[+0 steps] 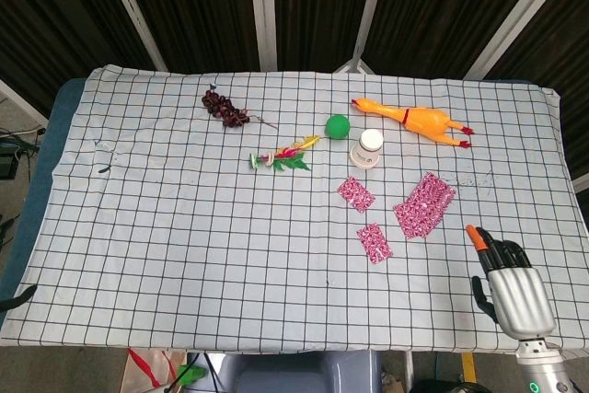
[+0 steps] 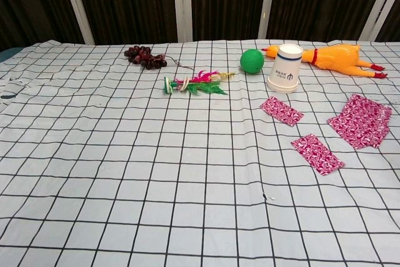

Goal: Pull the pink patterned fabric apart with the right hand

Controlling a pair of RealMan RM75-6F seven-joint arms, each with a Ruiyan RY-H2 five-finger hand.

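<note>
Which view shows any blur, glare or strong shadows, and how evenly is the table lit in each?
Head view: sharp and evenly lit, soft shadows only; the grid lines bow slightly toward the edges; the right robot hand looks crisp. Chest view: also sharp and glare-free, the checked cloth evenly bright, the dark backdrop unlit.

Matt checked cloth table cover [image 1: 166,209], pink patterned fabric [image 1: 424,204] w/ matt weave, glossy rubbery chicken [image 1: 414,120], smooth metal-look right hand [image 1: 512,294]

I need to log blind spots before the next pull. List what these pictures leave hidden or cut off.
- Right hand: head view only; chest view misses it, wrist cut by the bottom edge.
- Left hand: only a dark fingertip shows, at the head view's left edge.
- Largest pink fabric piece: whether it lies doubled or layered cannot be told.
- Paper cup print: too small.
</note>
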